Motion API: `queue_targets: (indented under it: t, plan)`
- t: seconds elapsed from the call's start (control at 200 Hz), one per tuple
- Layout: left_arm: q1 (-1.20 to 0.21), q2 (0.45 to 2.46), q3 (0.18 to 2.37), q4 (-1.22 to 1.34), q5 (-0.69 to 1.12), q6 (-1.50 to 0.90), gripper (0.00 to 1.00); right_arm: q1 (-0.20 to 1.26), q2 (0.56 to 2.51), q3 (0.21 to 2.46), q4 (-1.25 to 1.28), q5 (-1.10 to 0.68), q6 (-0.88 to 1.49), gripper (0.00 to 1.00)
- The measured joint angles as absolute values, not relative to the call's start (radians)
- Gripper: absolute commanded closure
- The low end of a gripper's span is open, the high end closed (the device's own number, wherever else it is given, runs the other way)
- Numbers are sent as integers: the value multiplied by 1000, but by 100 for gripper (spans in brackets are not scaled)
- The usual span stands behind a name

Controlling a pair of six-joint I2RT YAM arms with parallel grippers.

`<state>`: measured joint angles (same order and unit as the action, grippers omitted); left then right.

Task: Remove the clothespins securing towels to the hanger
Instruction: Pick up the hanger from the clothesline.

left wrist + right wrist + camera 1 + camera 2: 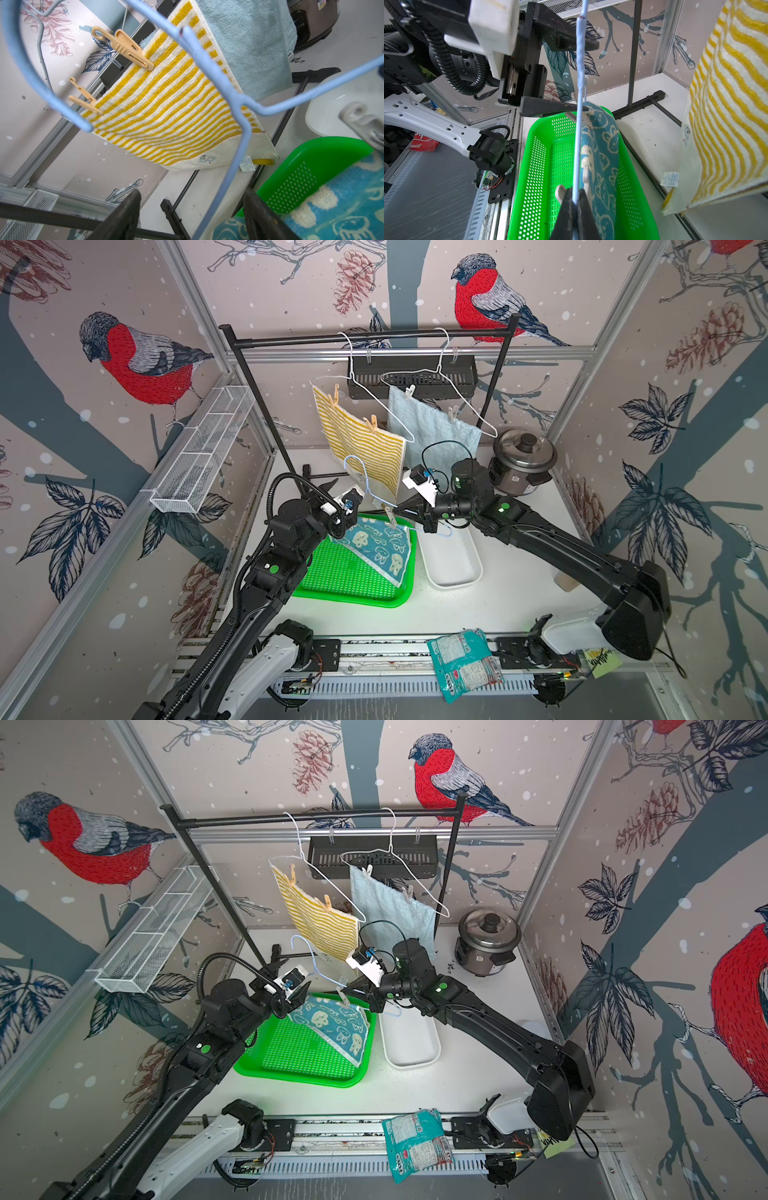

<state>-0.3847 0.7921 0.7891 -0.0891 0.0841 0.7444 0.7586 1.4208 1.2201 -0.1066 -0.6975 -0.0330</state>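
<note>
Well, I read the table (511,593) as a dial with twelve at the back wall. A white mesh shelf (203,456) hangs on the side wall between nine and ten. My left hand (592,76) extends from seven and is released. Its fingers stand wide apart with a wire of the blue hanger (242,105) passing between them; I cannot tell whether either finger touches it. Just beside one finger a white clothespin (572,116) clamps the teal towel (378,545) onto that hanger. The towel slopes down from the wire into the green basket (353,585) near the dial's centre.

Behind, from eleven to twelve, the black rack (365,339) carries two white wire hangers (439,364). The yellow-striped towel (365,448) is pinned to one by two tan clothespins (122,48). At its three o'clock the light-blue towel (432,431) is pinned to the other by two pale clothespins (409,391).

My right hand (576,195) extends from four, clenched on the blue hanger's wire. A second white clothespin (584,178) sits on the teal towel just beside its fingertips. Under that hand, at three o'clock of the green basket, stands a white tub (451,572). A steel rice cooker (521,464) sits at one. A crumpled snack packet (463,664) lies on the front rail at six.
</note>
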Motion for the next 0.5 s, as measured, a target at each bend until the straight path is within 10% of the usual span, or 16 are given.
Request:
queue_targets:
  t: [0.5]
  plan:
    - [-381,816,785,-50,155,795,72,759,1453,1227,-51,-748,-25,100]
